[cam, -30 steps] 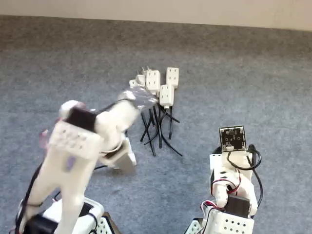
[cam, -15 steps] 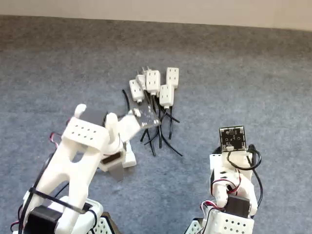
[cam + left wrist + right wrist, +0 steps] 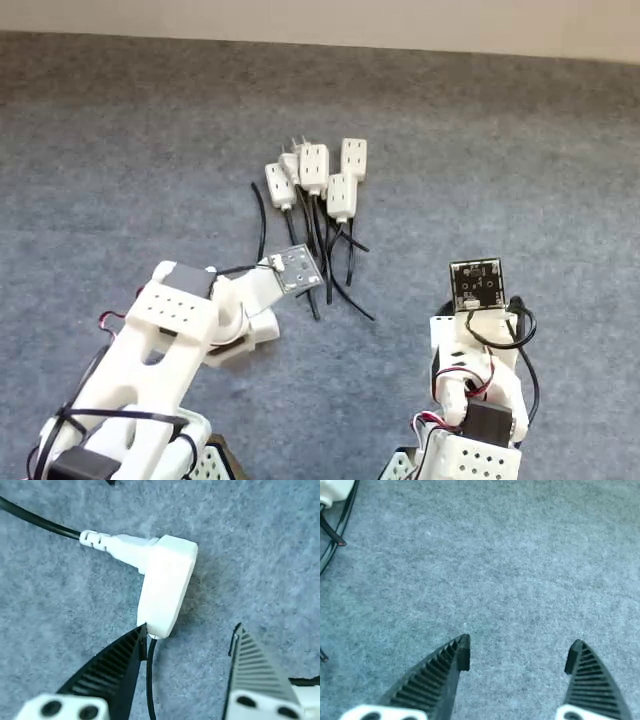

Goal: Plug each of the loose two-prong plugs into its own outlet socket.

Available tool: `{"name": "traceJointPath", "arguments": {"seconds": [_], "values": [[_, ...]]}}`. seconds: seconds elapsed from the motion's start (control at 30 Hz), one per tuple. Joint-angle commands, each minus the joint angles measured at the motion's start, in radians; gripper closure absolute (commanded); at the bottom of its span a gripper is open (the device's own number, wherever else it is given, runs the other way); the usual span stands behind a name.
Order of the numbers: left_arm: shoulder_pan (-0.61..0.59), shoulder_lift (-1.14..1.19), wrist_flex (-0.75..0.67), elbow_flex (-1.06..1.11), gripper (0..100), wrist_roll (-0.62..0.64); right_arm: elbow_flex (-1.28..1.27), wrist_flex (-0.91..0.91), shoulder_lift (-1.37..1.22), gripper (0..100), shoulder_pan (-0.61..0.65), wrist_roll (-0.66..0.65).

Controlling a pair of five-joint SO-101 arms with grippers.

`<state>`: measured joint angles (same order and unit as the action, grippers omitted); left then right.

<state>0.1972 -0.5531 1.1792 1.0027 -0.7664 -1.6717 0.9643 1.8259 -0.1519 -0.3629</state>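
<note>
A white plug body (image 3: 167, 587) with a black cord (image 3: 40, 522) lies flat on the grey carpet in the left wrist view. My left gripper (image 3: 190, 630) hangs open just over it, one black fingertip (image 3: 141, 632) touching the plug's near end, the other standing off to the side. In the high view a cluster of white plugs and sockets (image 3: 315, 175) lies at mid-table with black cords (image 3: 325, 265) trailing toward the arms. The left arm (image 3: 180, 320) is bent low near those cords. My right gripper (image 3: 520, 647) is open above bare carpet.
The right arm (image 3: 475, 350) sits folded at the near right, apart from the cluster. A white piece with black cords (image 3: 332, 492) shows at the corner of the right wrist view. Grey carpet (image 3: 520, 150) covers the whole table.
The left arm has pulled back from the cluster toward the near edge and dropped lower. The right arm has stayed still, and the cluster has not shifted.
</note>
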Motion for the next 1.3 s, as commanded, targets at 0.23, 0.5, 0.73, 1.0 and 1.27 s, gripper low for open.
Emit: {"name": "traceJointPath", "arguments": {"seconds": [0.23,0.5,0.73,1.0,1.27], "values": [[-0.002,-0.018,-0.104,0.045,99,-0.006,-0.119,0.004,0.005,69.8,-0.005,-0.011],[-0.007,-0.019,-0.109,0.044,99,-0.006,-0.119,0.004,0.005,69.8,-0.005,-0.011],[-0.007,-0.019,-0.103,-0.056,73,-0.006,-0.119,0.004,0.005,69.8,-0.005,-0.011],[0.001,-0.012,-0.123,-0.102,72,-0.006,-0.119,0.007,0.004,69.8,0.018,-0.011],[0.067,-0.01,-0.273,0.042,72,0.0,-0.119,0.007,0.004,69.8,0.018,-0.011]]}}
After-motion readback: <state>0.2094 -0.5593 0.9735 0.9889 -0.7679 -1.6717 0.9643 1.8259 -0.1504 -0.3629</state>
